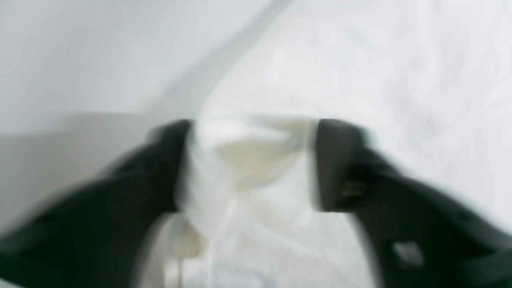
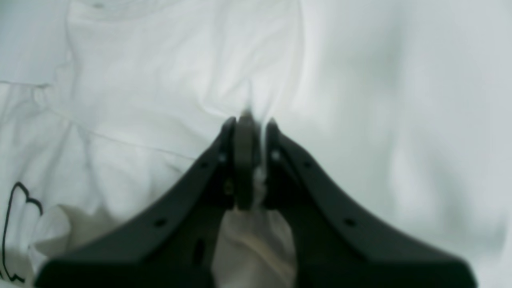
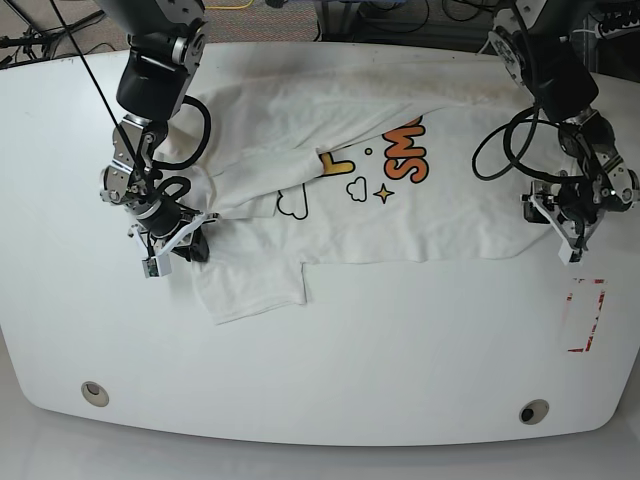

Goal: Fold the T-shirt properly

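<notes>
Orange lettering (image 3: 410, 152) in base view only; right hand (image 2: 250, 120) clamping T-shirt (image 3: 450, 215), left hand (image 1: 252, 160) wide.

one t-shirt (image 3: 440, 215), two grippers, the left gripper (image 3: 562, 232) and the right gripper (image 3: 190, 240), one white surface (image 3: 400, 340), and one red-edged tag (image 3: 583, 315).

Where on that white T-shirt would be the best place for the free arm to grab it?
Probably the hem edge of the T-shirt beside the left end effector, coming from above: the open jaws straddle a raised fold there, while the right end effector pinches the far side.
</notes>
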Controlling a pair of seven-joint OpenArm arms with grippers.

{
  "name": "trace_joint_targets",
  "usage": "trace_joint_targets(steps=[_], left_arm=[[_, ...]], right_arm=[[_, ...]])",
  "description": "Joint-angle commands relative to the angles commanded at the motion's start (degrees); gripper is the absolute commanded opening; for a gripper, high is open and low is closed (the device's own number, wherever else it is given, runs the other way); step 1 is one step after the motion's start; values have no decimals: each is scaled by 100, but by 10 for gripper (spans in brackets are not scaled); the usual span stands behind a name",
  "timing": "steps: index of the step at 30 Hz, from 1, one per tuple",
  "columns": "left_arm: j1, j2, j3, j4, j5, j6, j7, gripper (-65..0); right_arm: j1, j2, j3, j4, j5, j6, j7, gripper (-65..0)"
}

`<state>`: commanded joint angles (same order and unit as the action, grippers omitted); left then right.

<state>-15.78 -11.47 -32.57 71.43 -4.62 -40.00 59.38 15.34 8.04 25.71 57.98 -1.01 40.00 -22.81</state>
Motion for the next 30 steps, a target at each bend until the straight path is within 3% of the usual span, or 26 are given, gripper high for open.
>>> trace_joint_targets(steps=[1, 3, 13, 22, 30], left_arm=[[0, 0, 44, 0, 9, 0, 0, -590], [0, -9, 176, 0, 9, 0, 0, -650], [53, -35, 475, 589, -9, 0, 0, -650], [334, -35, 492, 1310, -26, 0, 26, -650], [536, -44, 484, 1495, -26, 0, 26, -650]], right_arm=[[0, 0, 0, 0, 0, 0, 0, -650], [0, 0, 0, 0, 0, 0, 0, -650], [0, -9, 35, 237, 35, 0, -35, -650], [-475, -114, 35, 2215, 44, 0, -1196, -650], [-967, -237, 35, 3508, 44, 0, -1723, -650]])
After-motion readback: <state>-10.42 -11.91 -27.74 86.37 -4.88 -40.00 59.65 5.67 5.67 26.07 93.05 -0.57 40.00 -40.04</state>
